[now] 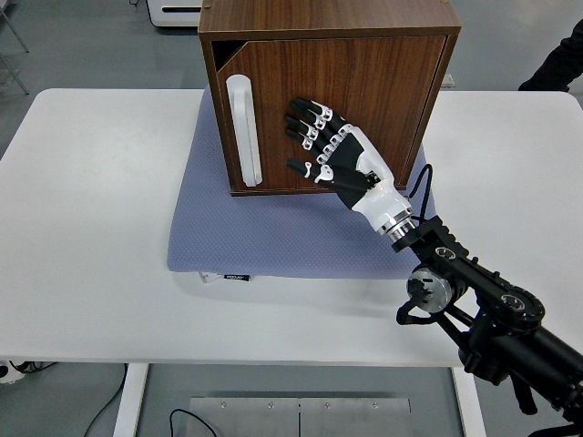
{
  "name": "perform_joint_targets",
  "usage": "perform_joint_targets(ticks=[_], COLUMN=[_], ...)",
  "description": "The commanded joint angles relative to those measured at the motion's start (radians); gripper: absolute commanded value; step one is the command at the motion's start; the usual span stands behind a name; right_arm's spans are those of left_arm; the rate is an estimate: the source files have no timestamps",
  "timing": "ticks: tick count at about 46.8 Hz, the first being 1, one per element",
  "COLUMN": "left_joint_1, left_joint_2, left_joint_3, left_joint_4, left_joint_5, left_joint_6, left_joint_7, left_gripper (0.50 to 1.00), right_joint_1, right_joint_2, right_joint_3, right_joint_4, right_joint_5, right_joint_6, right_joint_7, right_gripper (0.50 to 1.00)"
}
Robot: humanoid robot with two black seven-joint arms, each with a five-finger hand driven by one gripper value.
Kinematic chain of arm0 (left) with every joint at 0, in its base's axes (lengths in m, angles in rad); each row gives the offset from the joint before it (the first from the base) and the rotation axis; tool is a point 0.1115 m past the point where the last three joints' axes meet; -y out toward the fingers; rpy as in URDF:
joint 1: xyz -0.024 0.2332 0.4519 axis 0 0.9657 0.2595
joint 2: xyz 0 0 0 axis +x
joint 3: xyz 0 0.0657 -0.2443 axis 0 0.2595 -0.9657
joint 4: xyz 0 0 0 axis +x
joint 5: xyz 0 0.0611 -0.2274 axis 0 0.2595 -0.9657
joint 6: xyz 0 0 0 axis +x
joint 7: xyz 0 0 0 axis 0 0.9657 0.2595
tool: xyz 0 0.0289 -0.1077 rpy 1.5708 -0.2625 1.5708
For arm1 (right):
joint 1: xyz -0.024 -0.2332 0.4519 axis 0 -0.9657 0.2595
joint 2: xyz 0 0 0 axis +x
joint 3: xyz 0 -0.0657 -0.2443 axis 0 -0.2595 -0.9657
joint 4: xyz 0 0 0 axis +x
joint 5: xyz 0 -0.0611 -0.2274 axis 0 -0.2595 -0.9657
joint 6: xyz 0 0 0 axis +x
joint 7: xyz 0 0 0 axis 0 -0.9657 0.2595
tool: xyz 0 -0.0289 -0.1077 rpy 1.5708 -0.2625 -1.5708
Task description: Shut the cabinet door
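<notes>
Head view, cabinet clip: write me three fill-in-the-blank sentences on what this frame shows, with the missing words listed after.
1. The right hand lies with spread fingers flat against the cabinet's ____.
2. The cabinet stands on a ____ mat on the white table.
3. The white handle is mounted upright near the door's ____ edge.

Missing words: door; blue; left

one view only, from a head camera set high on the robot's side, facing forward and down over the table [100,273]. the table's near edge runs along the bottom, the floor shows beyond its far edge, and the cabinet [346,91] stands at mid distance near top centre.
</notes>
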State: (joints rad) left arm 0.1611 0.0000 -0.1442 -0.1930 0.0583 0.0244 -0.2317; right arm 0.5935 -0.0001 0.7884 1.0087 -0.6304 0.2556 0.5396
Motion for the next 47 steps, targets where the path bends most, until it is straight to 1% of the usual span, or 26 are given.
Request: perform_joint_targets(ticks=[1, 7, 12, 26, 41, 47], left_joint_1=[0.000, 0.000, 0.000, 0.000, 0.000, 0.000], left_joint_2=[0.000, 0.000, 0.000, 0.000, 0.000, 0.000], left_joint_3=[0.000, 0.000, 0.000, 0.000, 0.000, 0.000], left_joint_4=[0.000, 0.000, 0.000, 0.000, 0.000, 0.001], left_joint_5=[-0.002, 0.000, 0.000, 0.000, 0.000, 0.000], left_joint_6=[0.000, 0.000, 0.000, 0.000, 0.000, 0.000], left_joint_7=[0.000, 0.000, 0.000, 0.000, 0.000, 0.000], left_gripper=[1.000, 1.000, 1.000, 1.000, 1.000, 1.000], right_joint_1=[-0.004, -0.020, -0.038, -0.098, -0.162, -0.198], right_joint_2=[0.000, 0.000, -0.001, -0.093, -0.178, -0.213], right_joint_3=[-0.001, -0.021, -0.021, -0.018, -0.009, 0.015], right_joint_4=[0.016, 0.039, 0.067, 0.106, 0.119, 0.119], right_joint_5=[-0.008, -0.018, -0.018, -0.018, -0.017, -0.017], right_joint_6=[0.013, 0.040, 0.050, 0.050, 0.050, 0.051], right_joint_7=[0.008, 0.025, 0.034, 0.071, 0.071, 0.071], right_gripper=[1.000, 1.000, 1.000, 1.000, 1.000, 1.000])
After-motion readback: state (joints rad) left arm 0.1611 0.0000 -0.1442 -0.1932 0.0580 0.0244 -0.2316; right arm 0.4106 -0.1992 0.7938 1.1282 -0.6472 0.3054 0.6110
